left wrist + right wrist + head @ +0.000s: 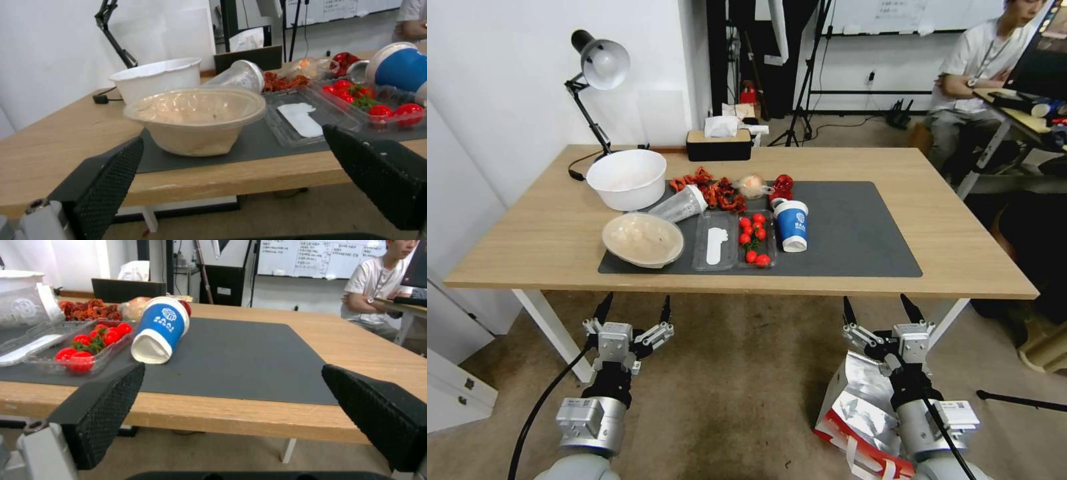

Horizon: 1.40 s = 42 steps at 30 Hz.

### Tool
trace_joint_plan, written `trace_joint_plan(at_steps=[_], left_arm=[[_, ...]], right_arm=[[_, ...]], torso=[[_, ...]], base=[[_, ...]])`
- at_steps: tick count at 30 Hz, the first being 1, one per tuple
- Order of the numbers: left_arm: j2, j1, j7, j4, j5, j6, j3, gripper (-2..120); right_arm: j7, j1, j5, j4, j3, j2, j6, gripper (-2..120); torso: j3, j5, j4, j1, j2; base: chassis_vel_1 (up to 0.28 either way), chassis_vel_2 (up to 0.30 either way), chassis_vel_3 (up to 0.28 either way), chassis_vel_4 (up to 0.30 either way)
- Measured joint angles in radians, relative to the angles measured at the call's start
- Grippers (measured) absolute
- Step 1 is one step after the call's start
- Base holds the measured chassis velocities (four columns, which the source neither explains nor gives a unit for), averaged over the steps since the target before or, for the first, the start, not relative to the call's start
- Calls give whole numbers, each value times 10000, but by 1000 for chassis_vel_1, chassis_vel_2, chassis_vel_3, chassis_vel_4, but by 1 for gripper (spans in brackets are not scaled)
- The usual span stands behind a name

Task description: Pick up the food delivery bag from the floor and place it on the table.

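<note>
Both arms low before the table edge, claws spread wide, bag down on the floor.

Nearest, at the right: food delivery bag on the carpeted floor, foil lining showing, red edge and white straps toward the near side, partly hidden behind the right arm. Beyond: table with dark mat. At the mat's back left corner: white bowl. On the mat's left half, from large to small: beige bowl, clear tray, tomato tray, tipped blue cup. Left gripper and right gripper just short of the near table edge, fingers wide apart, holding nothing.
</note>
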<state>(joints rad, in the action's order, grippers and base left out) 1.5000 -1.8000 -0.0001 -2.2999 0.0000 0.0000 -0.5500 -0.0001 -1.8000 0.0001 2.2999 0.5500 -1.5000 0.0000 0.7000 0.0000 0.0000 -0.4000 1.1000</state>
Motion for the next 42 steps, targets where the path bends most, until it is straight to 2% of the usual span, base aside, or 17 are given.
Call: trace_joint_plan(at_steps=[24,27,28,29,30,31,33,34,35,36,37,38,39,42], left_arm=[[0,39,-5,10,-12,6,12,100],[14,842,-273,593,-347,276,357,100],[14,842,-273,593,-347,276,357,100],[29,1338,-441,952,-554,451,577,100],[41,1777,-590,1268,-737,612,771,100],[55,2142,-713,1535,-894,735,938,100],[58,2290,-764,1640,-955,791,1000,100],[70,2800,-944,2010,-1170,972,1222,100],[73,3290,-1018,2334,-1390,1062,1408,100],[73,3290,-1018,2334,-1390,1062,1408,100],[-24,3450,-839,2352,-1456,819,1267,100],[-83,3430,-710,2353,-1470,633,1132,100],[-104,3358,-604,2354,-1472,491,1040,100],[-140,3251,-537,2335,-1458,341,897,100]], right_arm=[[-8,34,29,-35,28,0,-51,100],[-209,676,580,-1022,727,0,-1152,100],[-209,676,580,-1022,727,0,-1152,100],[-289,955,819,-1453,1052,4,-1639,100],[-310,1087,1131,-1574,1190,68,-1747,100],[-331,1156,1325,-1579,1301,150,-1747,100],[-343,1161,1372,-1575,1324,171,-1747,100],[-384,1144,1457,-1530,1336,203,-1770,100],[-413,1117,1479,-1422,1334,218,-1780,100],[-413,1117,1479,-1422,1334,218,-1780,100],[-431,1065,1480,-1340,1333,214,-1806,100],[-449,1036,1474,-1304,1311,195,-1818,100],[-481,1000,1446,-1261,1276,174,-1821,100],[-533,942,1391,-1196,1242,142,-1817,100]], torso=[[0,0,0,0,0],[0,0,0,1,1],[0,0,0,1,1],[0,5,0,0,0],[3,8,-3,-3,-1],[2,-6,2,-3,0],[1,-7,1,-3,0],[3,4,-2,-3,-1],[2,-10,-6,-2,0],[2,-10,-6,-2,0],[2,-8,-9,-4,0],[1,16,-5,-3,0],[1,-2,4,-3,-1],[0,2,4,-1,0]], base=[[0,0,0,0],[0,0,0,0],[0,0,0,0],[0,0,0,0],[0,0,0,0],[0,0,0,0],[0,0,0,0],[0,0,0,0],[0,0,0,0],[0,0,0,0],[0,0,0,0],[0,0,0,0],[0,0,0,0],[0,0,0,0]])
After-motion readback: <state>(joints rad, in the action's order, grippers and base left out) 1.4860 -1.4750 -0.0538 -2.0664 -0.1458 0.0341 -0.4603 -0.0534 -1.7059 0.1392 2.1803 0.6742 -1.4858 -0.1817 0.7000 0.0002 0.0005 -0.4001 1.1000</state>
